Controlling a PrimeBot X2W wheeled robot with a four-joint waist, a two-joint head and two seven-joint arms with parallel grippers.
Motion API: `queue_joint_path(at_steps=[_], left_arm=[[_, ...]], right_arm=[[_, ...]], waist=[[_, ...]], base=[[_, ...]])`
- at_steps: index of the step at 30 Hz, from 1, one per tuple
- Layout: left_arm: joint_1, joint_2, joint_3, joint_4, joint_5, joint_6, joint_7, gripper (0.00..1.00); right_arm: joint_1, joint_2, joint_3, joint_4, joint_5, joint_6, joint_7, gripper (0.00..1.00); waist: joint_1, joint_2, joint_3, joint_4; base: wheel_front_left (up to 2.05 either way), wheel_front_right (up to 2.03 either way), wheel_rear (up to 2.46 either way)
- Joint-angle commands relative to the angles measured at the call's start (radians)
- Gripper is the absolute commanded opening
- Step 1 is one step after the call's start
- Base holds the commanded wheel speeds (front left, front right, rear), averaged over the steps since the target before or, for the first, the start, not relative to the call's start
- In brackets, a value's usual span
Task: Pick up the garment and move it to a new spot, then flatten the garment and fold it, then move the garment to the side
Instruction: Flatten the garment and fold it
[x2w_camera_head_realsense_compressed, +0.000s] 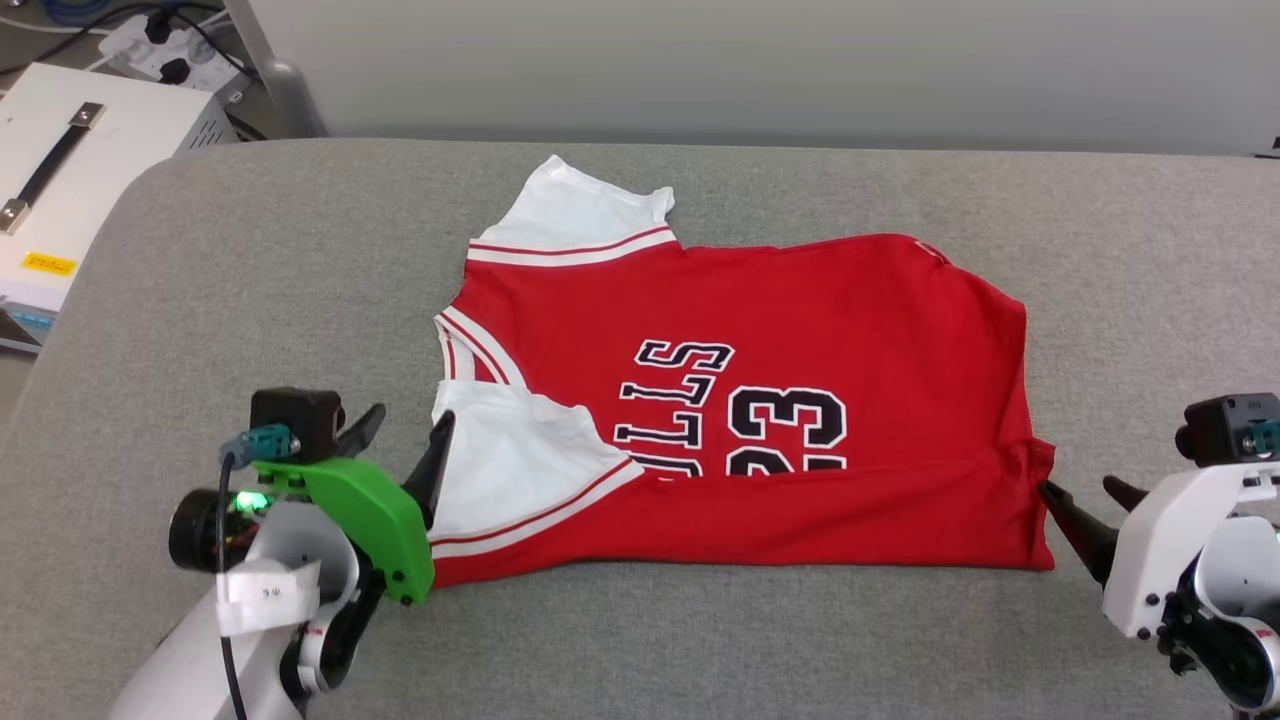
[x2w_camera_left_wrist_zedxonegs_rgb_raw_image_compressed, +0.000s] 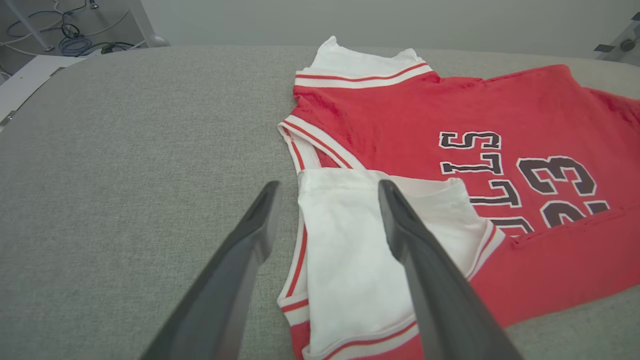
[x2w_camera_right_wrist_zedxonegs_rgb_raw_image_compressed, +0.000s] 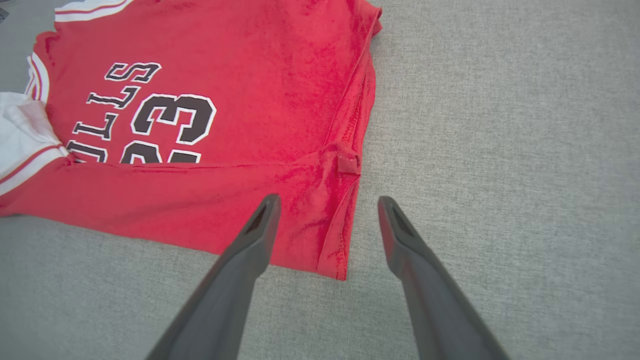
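Note:
The garment (x2w_camera_head_realsense_compressed: 800, 330), a red jersey with white sleeves and black lettering, lies on the grey table with its near long edge folded over, covering the lower part of the letters and number. My left gripper (x2w_camera_head_realsense_compressed: 405, 440) is open at the garment's left end, its fingers astride the edge of the near white sleeve (x2w_camera_left_wrist_zedxonegs_rgb_raw_image_compressed: 350, 260). At the right end my right gripper (x2w_camera_head_realsense_compressed: 1085, 490) is open too, its fingers on either side of the near right corner of the garment (x2w_camera_right_wrist_zedxonegs_rgb_raw_image_compressed: 335, 235). Neither holds any cloth.
The grey padded table (x2w_camera_head_realsense_compressed: 250, 260) stretches well past the garment on all sides but the far one. A white box with a black handle (x2w_camera_head_realsense_compressed: 70, 150) stands off the table's far left corner, with cables and a power strip (x2w_camera_head_realsense_compressed: 160, 45) behind it.

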Motion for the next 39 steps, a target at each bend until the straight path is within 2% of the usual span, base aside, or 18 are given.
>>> queue_joint_path(at_steps=[1,9,13,17,26,32,33,34,35,39], left_arm=[[0.038,0.008,0.003,-0.026,-0.014,0.021,0.01,1.0],[0.2,0.06,-0.016,-0.182,-0.042,0.136,0.13,1.0],[0.228,0.084,-0.028,-0.203,-0.028,0.186,0.176,1.0],[0.23,0.081,-0.02,-0.186,-0.026,0.226,0.183,1.0],[0.193,0.06,-0.017,-0.102,-0.021,0.242,0.179,1.0],[0.178,0.041,-0.038,-0.036,-0.033,0.225,0.21,1.0],[0.178,0.038,-0.044,-0.025,-0.04,0.219,0.225,0.92],[0.178,0.037,-0.05,-0.018,-0.045,0.211,0.238,0.41],[0.177,0.035,-0.057,-0.012,-0.052,0.199,0.25,0.0],[0.174,0.024,-0.062,-0.012,-0.072,0.166,0.255,0.0]], right_arm=[[0.028,0.006,-0.011,-0.017,-0.024,-0.001,0.016,1.0],[0.113,0.083,-0.077,-0.117,-0.114,-0.001,0.104,1.0],[0.136,0.123,-0.094,-0.155,-0.138,-0.001,0.12,1.0],[0.135,0.14,-0.095,-0.177,-0.15,-0.001,0.124,1.0],[0.117,0.135,-0.091,-0.201,-0.149,-0.001,0.125,1.0],[0.114,0.137,-0.09,-0.209,-0.151,-0.001,0.123,1.0],[0.113,0.138,-0.09,-0.209,-0.151,-0.001,0.123,1.0],[0.113,0.138,-0.09,-0.209,-0.152,-0.001,0.123,1.0],[0.114,0.139,-0.091,-0.209,-0.153,-0.001,0.123,1.0],[0.117,0.136,-0.098,-0.208,-0.159,-0.001,0.126,1.0]], waist=[[0.0,0.0,-0.02,0.0],[0.0,0.0,-0.02,-0.011],[0.0,0.0,-0.003,-0.021],[0.0,0.0,0.028,-0.043],[0.0,0.0,0.075,-0.071],[0.0,0.0,0.091,-0.079],[0.0,0.0,0.092,-0.079],[0.0,0.0,0.092,-0.079],[0.0,0.0,0.092,-0.078],[0.0,0.0,0.082,-0.063]], base=[[0.0,0.0,0.0],[0.0,0.0,0.0],[0.0,0.0,0.0],[0.0,0.0,0.0],[0.0,0.0,0.0],[0.0,0.0,0.0],[0.0,0.0,0.0],[0.0,0.0,0.0],[0.0,0.0,0.0],[0.0,0.0,0.0]])
